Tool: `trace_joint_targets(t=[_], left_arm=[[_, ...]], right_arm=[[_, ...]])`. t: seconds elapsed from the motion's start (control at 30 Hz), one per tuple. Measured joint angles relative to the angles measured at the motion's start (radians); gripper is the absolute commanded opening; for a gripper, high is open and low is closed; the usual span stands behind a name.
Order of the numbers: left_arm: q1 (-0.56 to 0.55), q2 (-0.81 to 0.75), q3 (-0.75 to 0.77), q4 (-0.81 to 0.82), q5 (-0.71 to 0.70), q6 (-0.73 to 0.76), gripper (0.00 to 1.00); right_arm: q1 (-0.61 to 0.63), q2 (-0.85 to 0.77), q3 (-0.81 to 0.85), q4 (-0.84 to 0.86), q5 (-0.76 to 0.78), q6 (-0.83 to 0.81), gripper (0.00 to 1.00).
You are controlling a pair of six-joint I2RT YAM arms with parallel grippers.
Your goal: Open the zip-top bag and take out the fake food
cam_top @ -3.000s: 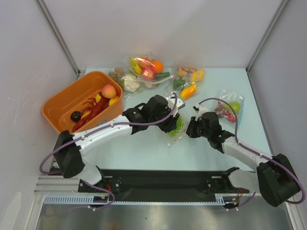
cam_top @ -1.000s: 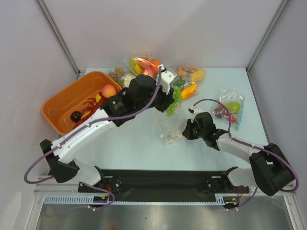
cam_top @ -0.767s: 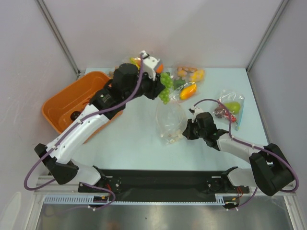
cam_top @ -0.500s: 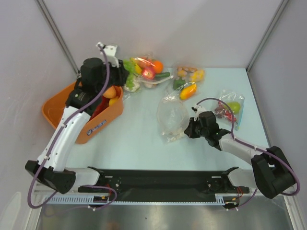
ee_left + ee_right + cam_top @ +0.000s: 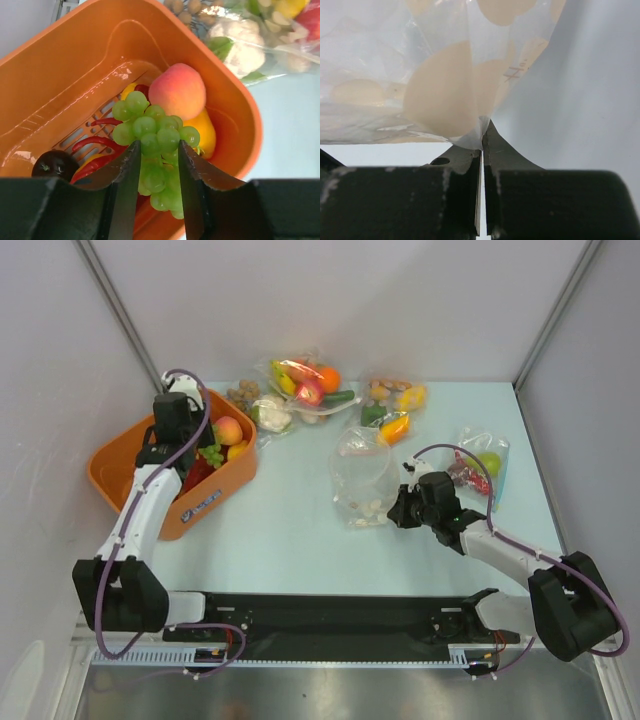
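While the pale blue table (image 5: 290,540) is carrying everything, the orange plastic bin (image 5: 120,480) is sitting at its far left. The left gripper (image 5: 158,146) is hanging over that bin with both fingers pressing the sides of a green plastic grape bunch (image 5: 150,125). Whether that hold is loosening I cannot tell.

Well apart to the right, the large crinkly clear zip-top bag (image 5: 362,475) is lying mid-table, its long axis running far to near. The right gripper (image 5: 482,137) is pinching the film at its near right edge, jaws fully closed on the plastic.

Inside the bin, a pink-orange toy peach (image 5: 177,91) is resting just beside the grapes. A red toy lobster (image 5: 97,142) is showing under them, with a small dark ball (image 5: 55,164) next to it. Small pale beige spots (image 5: 368,507) are printed on the bag's near end, close to the pinching jaws.

By my judgement the grapes are hanging straight above the bin's floor, inside its rim, so parting the fingers is probably all the drop is calling for. The emptied bag is lying well to the left hand's right, nearer the right arm, which is busy holding.
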Motion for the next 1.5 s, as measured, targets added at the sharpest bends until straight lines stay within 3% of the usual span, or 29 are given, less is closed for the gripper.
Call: trace_joint_targets(t=[0.07,0.17,0.2,0.27,0.4,0.6,0.83,0.93,1.03,1.5], left_arm=[[0.031,0.03,0.0,0.01,0.013,0.0,0.43],[0.067,0.071,0.001,0.01,0.023,-0.003,0.57],[0.074,0.08,0.001,0.009,0.024,-0.005,0.67],[0.077,0.088,0.001,0.004,0.029,-0.006,0.74],[0.077,0.093,0.018,-0.012,0.058,0.004,1.0],[0.077,0.09,0.031,-0.012,0.103,0.003,1.0],[0.068,0.021,0.031,-0.013,0.144,0.004,1.0],[0.03,-0.01,0.031,-0.02,0.142,0.012,1.0],[-0.018,-0.024,0.031,-0.032,0.153,0.019,1.0],[-0.087,-0.142,0.03,-0.011,0.279,0.01,1.0]], right_arm=[[0.0,0.0,0.0,0.0,-0.001,0.0,0.0],[0.0,0.0,0.0,0.0,-0.003,0.001,0.0],[0.0,0.0,0.0,0.0,-0.004,0.001,0.0],[-0.001,0.0,0.0,0.0,-0.005,0.0,0.0],[-0.001,0.0,0.001,-0.008,-0.005,0.0,0.0],[-0.002,-0.026,0.007,-0.046,-0.004,-0.002,0.06],[-0.002,-0.098,0.048,-0.143,0.02,-0.028,0.33],[-0.002,-0.148,0.072,-0.201,0.045,-0.041,0.48],[-0.002,-0.212,0.103,-0.268,0.077,-0.056,0.56],[-0.066,-0.442,0.361,-0.474,0.241,-0.139,0.7]])
